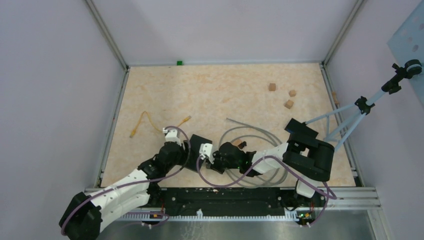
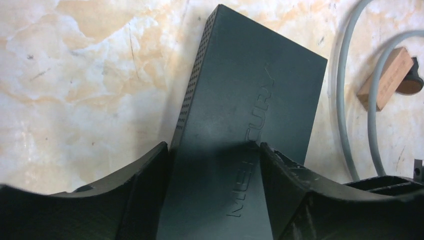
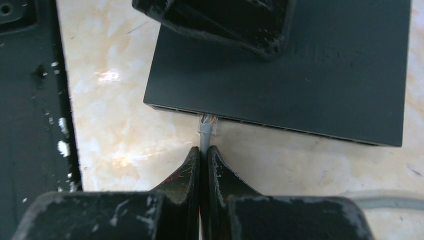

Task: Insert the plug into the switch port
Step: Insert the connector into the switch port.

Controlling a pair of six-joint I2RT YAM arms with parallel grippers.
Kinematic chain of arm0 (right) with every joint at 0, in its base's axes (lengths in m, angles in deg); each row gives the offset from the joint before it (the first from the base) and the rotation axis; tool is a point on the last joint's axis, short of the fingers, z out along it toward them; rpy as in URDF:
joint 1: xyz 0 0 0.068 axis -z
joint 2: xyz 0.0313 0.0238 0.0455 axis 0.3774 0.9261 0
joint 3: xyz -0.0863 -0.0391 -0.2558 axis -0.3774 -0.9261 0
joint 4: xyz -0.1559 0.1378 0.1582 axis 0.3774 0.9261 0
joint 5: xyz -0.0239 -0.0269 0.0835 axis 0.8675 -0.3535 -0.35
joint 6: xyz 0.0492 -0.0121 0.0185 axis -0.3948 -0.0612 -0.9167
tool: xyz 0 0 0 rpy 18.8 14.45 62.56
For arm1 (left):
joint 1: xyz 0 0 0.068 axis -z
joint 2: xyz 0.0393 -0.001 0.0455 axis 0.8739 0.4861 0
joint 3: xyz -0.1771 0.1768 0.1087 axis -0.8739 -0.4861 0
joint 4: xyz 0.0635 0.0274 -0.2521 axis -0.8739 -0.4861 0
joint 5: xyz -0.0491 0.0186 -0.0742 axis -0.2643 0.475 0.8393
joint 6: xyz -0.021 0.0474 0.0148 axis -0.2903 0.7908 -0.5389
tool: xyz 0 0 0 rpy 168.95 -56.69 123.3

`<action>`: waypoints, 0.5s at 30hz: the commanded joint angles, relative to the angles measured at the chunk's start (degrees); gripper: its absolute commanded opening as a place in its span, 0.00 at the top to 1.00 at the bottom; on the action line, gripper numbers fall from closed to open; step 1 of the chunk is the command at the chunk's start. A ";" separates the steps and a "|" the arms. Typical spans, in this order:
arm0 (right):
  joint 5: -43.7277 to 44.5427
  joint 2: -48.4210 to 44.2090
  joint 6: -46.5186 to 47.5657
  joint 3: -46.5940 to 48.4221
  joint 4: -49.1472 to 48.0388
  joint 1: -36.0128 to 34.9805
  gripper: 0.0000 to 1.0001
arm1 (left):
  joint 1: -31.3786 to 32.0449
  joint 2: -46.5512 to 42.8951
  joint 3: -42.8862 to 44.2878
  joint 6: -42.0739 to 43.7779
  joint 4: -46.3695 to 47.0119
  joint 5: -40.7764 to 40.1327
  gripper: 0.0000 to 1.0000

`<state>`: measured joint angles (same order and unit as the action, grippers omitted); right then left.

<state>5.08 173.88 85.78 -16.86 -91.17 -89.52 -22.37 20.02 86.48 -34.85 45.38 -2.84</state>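
The switch [image 2: 250,100] is a flat black box lying on the table, also in the top view [image 1: 201,140]. My left gripper [image 2: 212,150] stands open over it, one finger along its left edge and the other resting on its top. That finger [image 3: 225,20] shows in the right wrist view. The clear plug [image 3: 207,125] has its front end in a port near the left end of the switch's front face [image 3: 310,85], and its rear part sticks out. My right gripper [image 3: 204,149] is shut on the grey cable just behind the plug.
The grey cable [image 1: 255,137] coils to the right of the switch. A yellow cable [image 1: 142,122] lies at the left. Three wooden cubes [image 1: 288,104] sit at the back right, and another block [image 2: 387,77] lies beside the cable. A tripod [image 1: 360,107] stands at the right wall.
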 commanded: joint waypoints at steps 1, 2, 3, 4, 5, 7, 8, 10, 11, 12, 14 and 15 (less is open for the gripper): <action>-9.40 -2.17 2.79 6.17 -0.91 -0.15 1.00 | 4.53 -2.54 5.62 -7.24 -12.56 6.15 0.24; -9.43 -2.86 2.67 5.43 1.38 -0.13 0.97 | 4.40 -2.83 7.44 -6.97 -13.45 2.37 0.20; -9.08 -3.30 2.59 4.88 3.23 -0.15 0.94 | 4.17 -2.78 8.80 -6.47 -14.17 0.95 0.17; -8.50 -3.47 2.22 4.51 4.69 -0.15 0.89 | 3.87 -2.32 10.21 -5.92 -14.88 -1.16 0.15; -8.00 -3.61 1.75 4.26 5.78 -0.13 0.84 | 3.43 -1.60 11.68 -5.43 -15.58 -3.37 0.13; -7.24 -3.56 1.13 4.26 7.88 -0.15 0.74 | 1.98 0.70 14.43 -3.91 -17.21 -5.33 0.08; -6.79 -3.63 0.66 4.30 8.65 -0.15 0.68 | 0.97 1.60 15.62 -3.13 -17.83 -5.61 0.07; -5.77 -4.31 -0.10 4.30 9.72 -0.15 0.55 | -1.90 2.62 18.02 -1.53 -19.03 -5.58 0.04; -5.00 -5.04 -0.56 4.16 10.13 -0.15 0.48 | -3.42 2.65 19.16 -0.57 -19.60 -5.25 0.03; -4.07 -6.02 -0.97 4.07 10.59 -0.15 0.45 | -4.91 2.40 20.24 0.42 -20.08 -4.75 0.02; -1.72 -8.48 -2.47 4.28 12.20 0.06 0.43 | -7.97 1.33 22.41 2.19 -21.38 -3.89 0.01; -0.88 -9.96 -3.27 4.63 13.40 0.30 0.43 | -9.44 0.68 23.54 2.88 -22.35 -3.48 0.01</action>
<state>0.73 170.08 85.49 -14.76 -80.24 -89.50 -27.40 22.32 105.16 -35.99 26.32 -6.44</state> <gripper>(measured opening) 0.562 0.985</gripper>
